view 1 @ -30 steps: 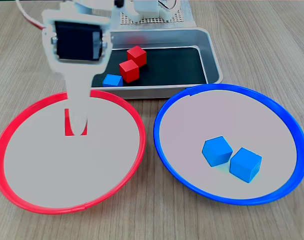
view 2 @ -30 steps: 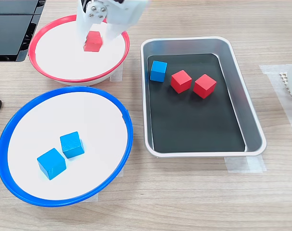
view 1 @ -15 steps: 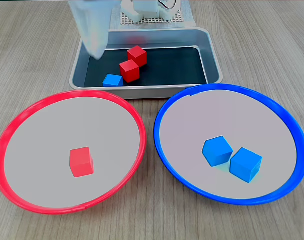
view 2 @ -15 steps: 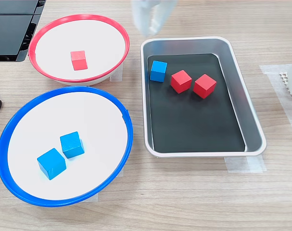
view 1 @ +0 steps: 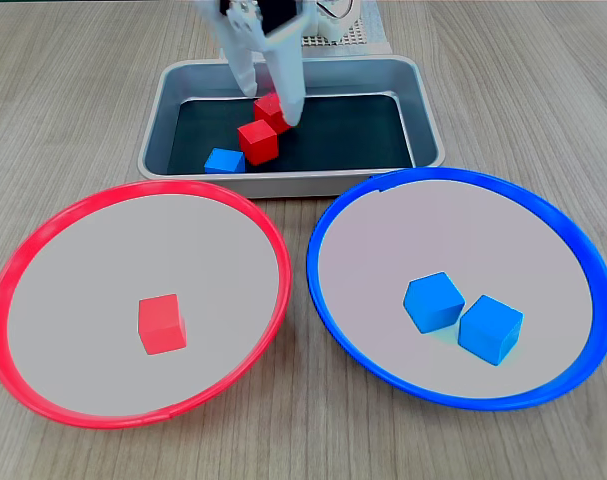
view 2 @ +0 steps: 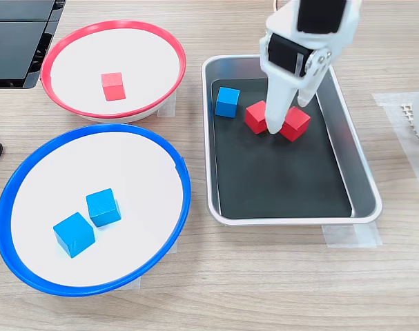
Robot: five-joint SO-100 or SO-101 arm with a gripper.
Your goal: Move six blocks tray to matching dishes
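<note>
Gripper (view 2: 286, 118) down in the tray (view 2: 347, 145), fingers apart, straddling the far red block (view 2: 295, 123), seemingly not yet clamped. Neighbouring red block (view 2: 257, 116) touching 1 finger (view 2: 273, 118): risk of nudging it, skewing the grasp. Blue block (view 2: 227, 101) just beside.

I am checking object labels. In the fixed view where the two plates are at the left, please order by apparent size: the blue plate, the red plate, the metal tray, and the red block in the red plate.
1. Blue plate, largest, though it lies nearer the camera.
2. Metal tray and red plate: the tray looks clearly larger.
3. Red block, by far the smallest.
</note>
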